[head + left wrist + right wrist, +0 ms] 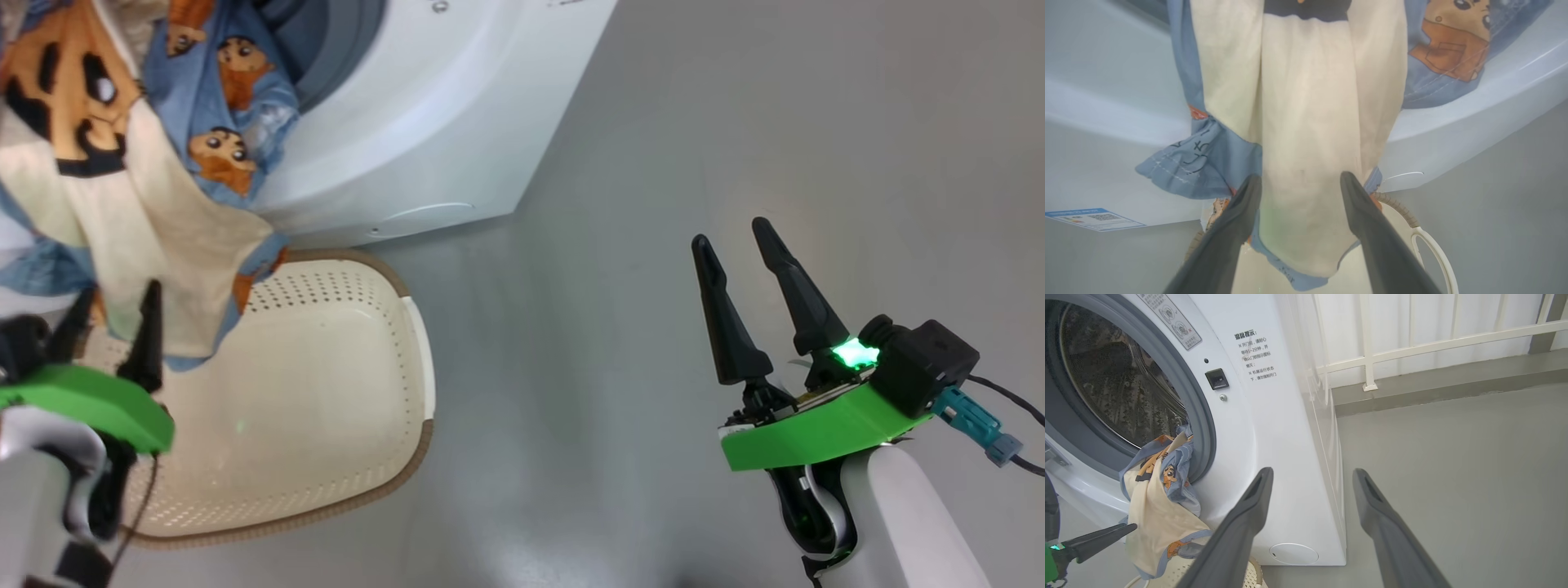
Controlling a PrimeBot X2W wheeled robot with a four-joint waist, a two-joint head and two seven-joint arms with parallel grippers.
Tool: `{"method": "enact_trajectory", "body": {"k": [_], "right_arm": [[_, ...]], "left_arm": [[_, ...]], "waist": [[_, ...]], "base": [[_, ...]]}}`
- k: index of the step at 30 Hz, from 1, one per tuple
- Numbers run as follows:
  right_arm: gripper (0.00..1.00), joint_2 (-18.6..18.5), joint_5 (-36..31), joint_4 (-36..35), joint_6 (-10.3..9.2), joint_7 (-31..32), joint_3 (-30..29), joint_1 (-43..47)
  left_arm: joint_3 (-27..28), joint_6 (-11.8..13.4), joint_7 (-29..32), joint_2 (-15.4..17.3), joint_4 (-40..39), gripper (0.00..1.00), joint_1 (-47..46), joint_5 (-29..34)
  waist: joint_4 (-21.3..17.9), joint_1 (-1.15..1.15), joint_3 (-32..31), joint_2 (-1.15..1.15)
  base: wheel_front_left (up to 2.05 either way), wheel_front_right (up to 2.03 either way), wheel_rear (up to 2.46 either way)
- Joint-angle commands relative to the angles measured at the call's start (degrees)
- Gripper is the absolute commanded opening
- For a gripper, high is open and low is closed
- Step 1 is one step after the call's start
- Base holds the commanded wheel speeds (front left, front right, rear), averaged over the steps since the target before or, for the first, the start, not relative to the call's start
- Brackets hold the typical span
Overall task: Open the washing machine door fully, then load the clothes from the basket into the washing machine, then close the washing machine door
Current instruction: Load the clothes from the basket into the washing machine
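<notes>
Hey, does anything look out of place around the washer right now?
Yes. The clothes are only partly in: they spill out of the washing machine opening and hang down its front towards the basket. As they lie, they would likely block closing. The open left gripper sits at the hanging end.

A raised grey kerb (1453, 381) runs across the far side. The smooth grey floor (1453, 477) lies below the kerb. A white railing (1366, 347) stands on it, and a pale panelled wall (1412, 318) rises behind it.
</notes>
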Motion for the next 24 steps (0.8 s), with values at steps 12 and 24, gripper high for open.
{"method": "enact_trajectory", "body": {"k": [12, 24], "right_arm": [[1.0, 0.12, 1.46, -2.8, 0.09, -0.27, 1.4, -0.77], [1.0, 0.12, 2.04, -3.04, 0.09, -0.27, 1.78, -1.17]], "left_arm": [[-7.98, -0.11, -0.23, 4.87, 10.42, 1.0, -13.9, -7.59], [-13.0, -0.12, -4.05, 5.58, 14.88, 1.0, -21.89, -11.1]], "waist": [[-2.64, 0.0, 4.03, 0.0], [-3.74, 0.0, 5.71, 0.0]], "base": [[0.0, 0.0, 0.0], [0.0, 0.0, 0.0]]}}
